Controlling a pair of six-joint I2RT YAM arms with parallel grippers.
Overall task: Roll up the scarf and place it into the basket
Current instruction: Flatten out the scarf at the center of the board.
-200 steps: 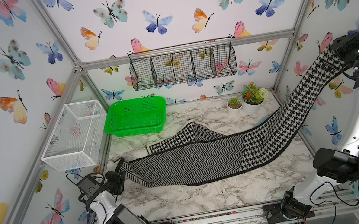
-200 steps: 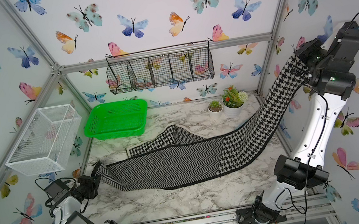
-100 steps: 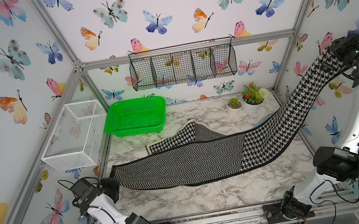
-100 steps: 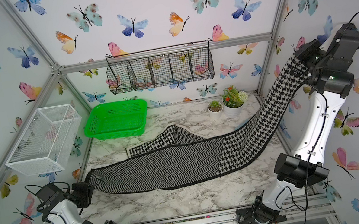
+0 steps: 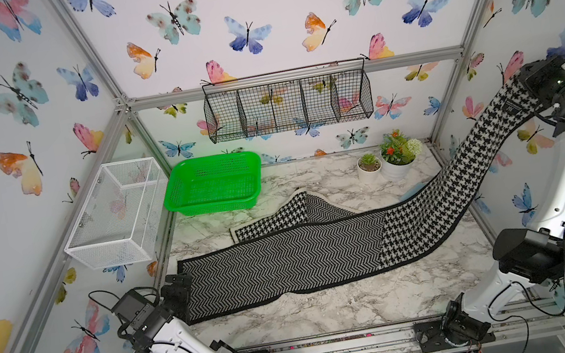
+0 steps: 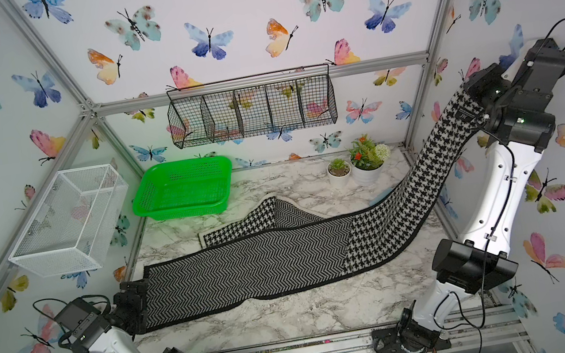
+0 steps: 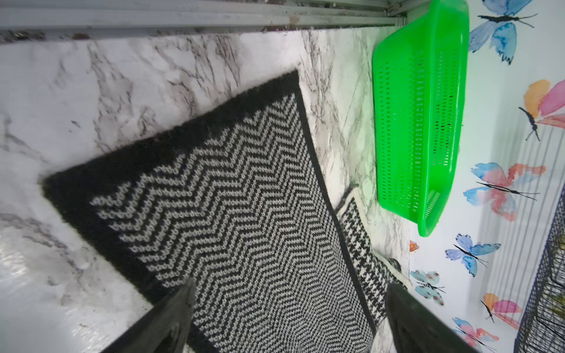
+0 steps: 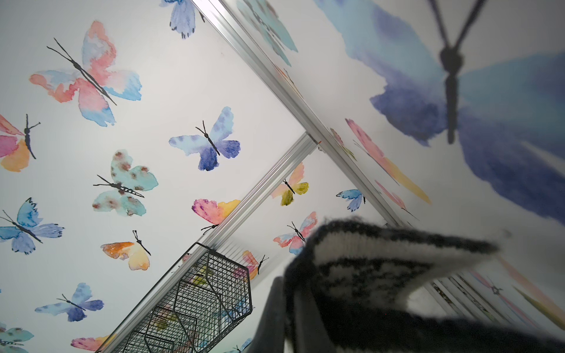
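**Between Wide Left Jaws and a High Right Clamp: Scarf [image 5: 286, 261] Unrolled**

Nearest the front rail [image 5: 338, 345], left gripper [image 7: 290, 287]: jaws spread wide, grasping nothing, fingers [image 7: 171, 318] set either side of the scarf's chevron end. Lies flat on the marble table [image 5: 333, 311] under those jaws; contact with the knit impossible to tell. Runs unrolled away from the left jaws across the table, switches to houndstooth, then climbs off the surface to the right gripper [image 5: 528, 84]. Clenched there on the houndstooth end, right jaws high above the table. Farther out from the left jaws, past a folded-over flap of scarf: green basket [image 5: 216, 207], near that flap but apart from it. Well below the right jaws, by the back wall: two potted plants [image 5: 398, 155]. On the walls: white mesh box [image 5: 117, 211], black wire rack [image 5: 289, 105].
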